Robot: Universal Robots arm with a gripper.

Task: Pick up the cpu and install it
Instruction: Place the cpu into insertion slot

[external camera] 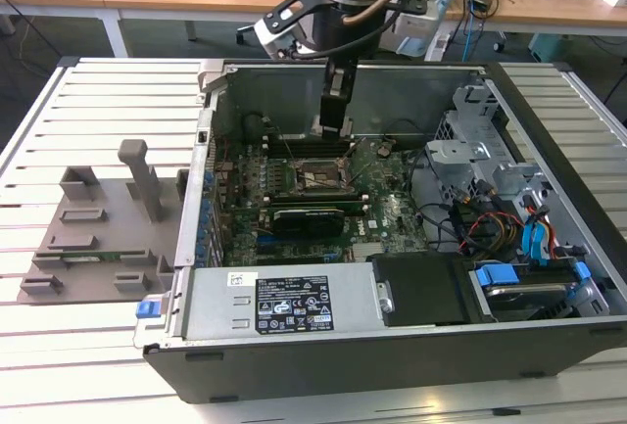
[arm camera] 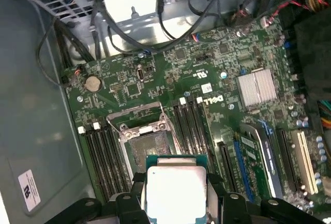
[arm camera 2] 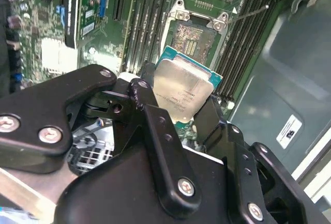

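Your end effector is clamped on the cpu — its black fingers press on two opposite edges of the chip, with the silver-grey top plate facing both wrist cameras and the pale green rim showing around it. The cpu is held in the air, not seated. In the first wrist view it hangs over the near edge of the open socket, whose contact field lies uncovered inside its metal frame. Rows of black memory slots flank the socket on both sides. Farther out on the green motherboard you can see a coin cell and a finned silver heatsink. In the exterior view the arm reaches down into the open computer case, over the socket area. The case lies on the white slatted tabletop — a grey holder tray sits on the slats just beside it, on the exterior view's left.
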